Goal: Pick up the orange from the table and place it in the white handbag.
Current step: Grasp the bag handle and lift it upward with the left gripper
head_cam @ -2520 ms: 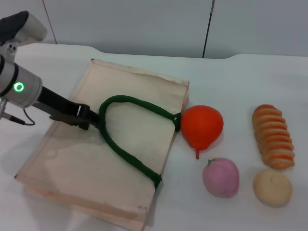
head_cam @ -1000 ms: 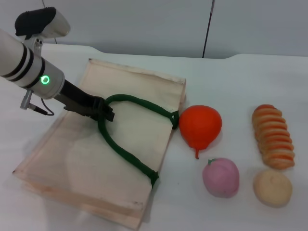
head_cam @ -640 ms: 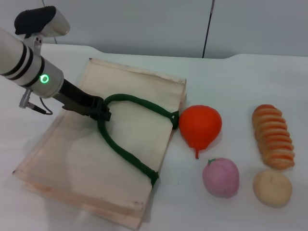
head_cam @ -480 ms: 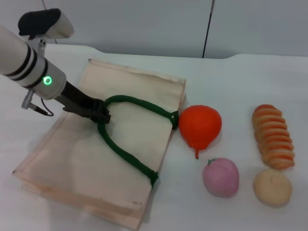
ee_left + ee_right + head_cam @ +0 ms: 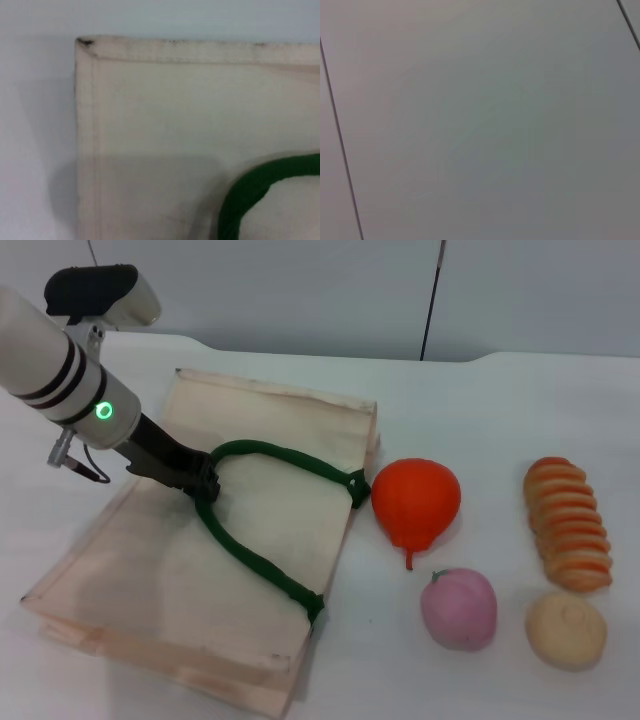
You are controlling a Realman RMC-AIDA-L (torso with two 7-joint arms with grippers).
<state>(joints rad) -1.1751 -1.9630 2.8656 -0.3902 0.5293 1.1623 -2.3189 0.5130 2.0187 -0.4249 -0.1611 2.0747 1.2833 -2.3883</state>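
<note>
The orange (image 5: 417, 502), glossy orange-red with a small stem tip, lies on the white table just right of the white handbag (image 5: 140, 580). The handbag lies flat at the left, its dark green rope handle (image 5: 262, 565) looping across the top face. My left gripper (image 5: 203, 483) is closing on the handle at the loop's left bend, above the bag's middle. In the left wrist view I see a bag corner (image 5: 86, 44) and a piece of green handle (image 5: 250, 192). The right gripper is out of view; its wrist camera shows only a grey panel.
A pink peach (image 5: 458, 609) sits in front of the orange. A tan round bun (image 5: 566, 630) and a ridged orange-striped bread (image 5: 568, 523) lie at the right. A grey wall runs behind the table.
My left gripper has moved down and right onto the handle, then slightly back left. The bag has shifted a little to the left. The orange has not moved.
</note>
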